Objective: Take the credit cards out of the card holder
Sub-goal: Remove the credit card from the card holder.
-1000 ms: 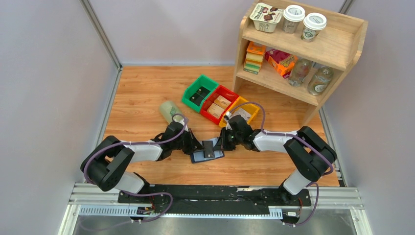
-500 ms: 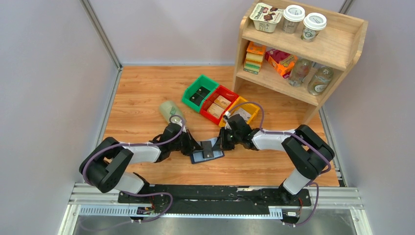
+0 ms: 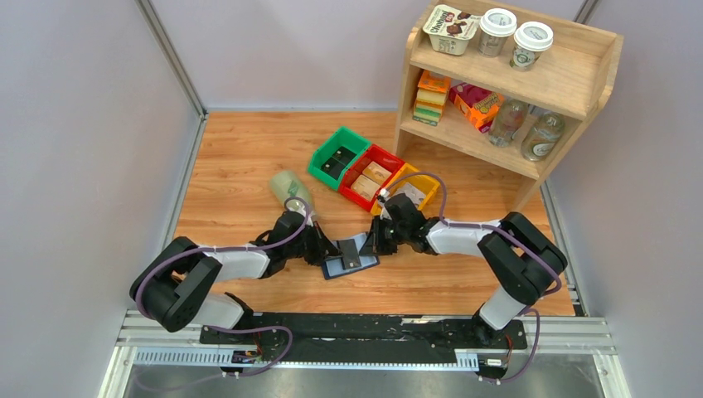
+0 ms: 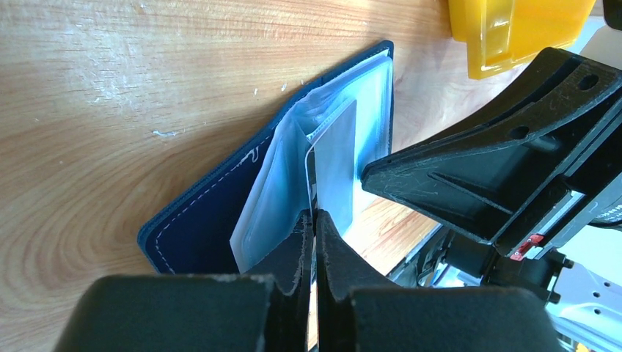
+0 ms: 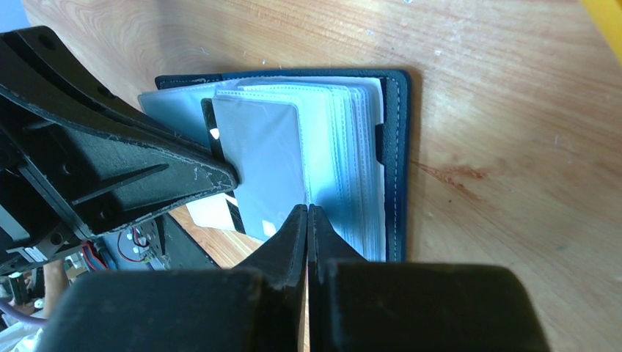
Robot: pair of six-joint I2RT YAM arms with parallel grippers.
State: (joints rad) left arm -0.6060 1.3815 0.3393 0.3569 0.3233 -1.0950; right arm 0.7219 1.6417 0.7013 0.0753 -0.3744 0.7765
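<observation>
The navy card holder [image 3: 348,266] lies open on the wooden table between my two arms, its clear sleeves [image 5: 345,169] fanned upward. A grey credit card [image 5: 260,165] stands partly out of a sleeve; it shows edge-on in the left wrist view, the card [image 4: 334,165] rising from the case [image 4: 198,235]. My left gripper [image 4: 314,216] is shut on the card's near edge. My right gripper [image 5: 308,209] is shut on a clear sleeve of the holder just beside the card. In the top view the left gripper [image 3: 335,251] and right gripper [image 3: 374,243] face each other across the holder.
A green bin [image 3: 336,157], red bin [image 3: 370,177] and yellow bin [image 3: 414,189] sit in a row just behind the holder. A pale green bottle [image 3: 288,189] lies on its side at the left. A wooden shelf [image 3: 514,83] with groceries stands at the back right.
My left gripper has stayed almost still with the card's edge in its tips. The right gripper has stayed on the sleeve.
</observation>
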